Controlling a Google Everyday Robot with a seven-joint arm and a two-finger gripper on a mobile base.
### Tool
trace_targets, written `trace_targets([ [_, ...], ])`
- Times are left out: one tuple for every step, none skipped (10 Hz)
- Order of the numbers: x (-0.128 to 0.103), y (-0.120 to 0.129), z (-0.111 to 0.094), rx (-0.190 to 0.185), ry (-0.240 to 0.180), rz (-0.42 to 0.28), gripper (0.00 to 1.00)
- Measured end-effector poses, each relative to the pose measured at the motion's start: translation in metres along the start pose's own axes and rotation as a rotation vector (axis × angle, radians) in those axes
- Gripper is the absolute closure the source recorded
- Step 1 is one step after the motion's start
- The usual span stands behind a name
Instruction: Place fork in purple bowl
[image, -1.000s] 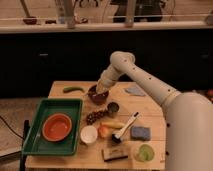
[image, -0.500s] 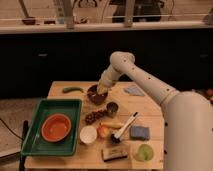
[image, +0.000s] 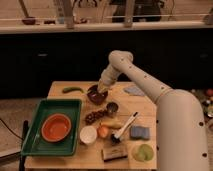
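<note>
The purple bowl (image: 96, 94) is a small dark maroon bowl on the wooden table (image: 145, 107), toward the back middle. My gripper (image: 101, 89) hangs right over the bowl's right rim, at the end of the white arm that reaches in from the right. The gripper's tip blends with the bowl's dark inside. The fork does not show as a separate thing; it is hidden or lost against the gripper and bowl.
A green tray (image: 35, 131) at the left holds an orange bowl (image: 56, 127). A green vegetable (image: 72, 90) lies at the back left. A small white bowl (image: 88, 134), an orange (image: 103, 131), grapes (image: 94, 117), a white-handled brush (image: 125, 127), a blue sponge (image: 139, 132) and a blue cloth (image: 134, 90) lie around.
The gripper stays over the purple bowl, while the near part of the arm has swung left. Nothing else on the table has moved.
</note>
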Motion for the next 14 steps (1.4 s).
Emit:
trace_targets([
  [0.0, -0.003, 0.003, -0.002, -0.001, -0.002, 1.0],
  [0.0, -0.007, 0.007, -0.004, -0.002, -0.006, 1.0],
  [0.001, -0.009, 0.01, -0.008, -0.003, -0.008, 1.0],
  [0.001, -0.012, 0.012, -0.01, -0.004, -0.01, 0.98],
  [-0.001, -0.016, 0.017, -0.017, -0.003, -0.014, 0.86],
  [-0.002, -0.018, 0.02, -0.022, -0.003, -0.016, 0.78],
  [-0.002, -0.019, 0.022, -0.025, -0.004, -0.015, 0.68],
  [-0.001, -0.019, 0.023, -0.029, -0.005, -0.015, 0.58],
  [-0.001, -0.019, 0.023, -0.03, -0.006, -0.014, 0.48],
  [-0.001, -0.019, 0.023, -0.03, -0.007, -0.015, 0.38],
  [-0.002, -0.019, 0.024, -0.031, -0.006, -0.017, 0.28],
  [-0.002, -0.019, 0.022, -0.028, -0.003, -0.018, 0.21],
  [-0.002, -0.019, 0.021, -0.025, 0.0, -0.017, 0.2],
  [-0.002, -0.019, 0.019, -0.021, 0.002, -0.015, 0.2],
])
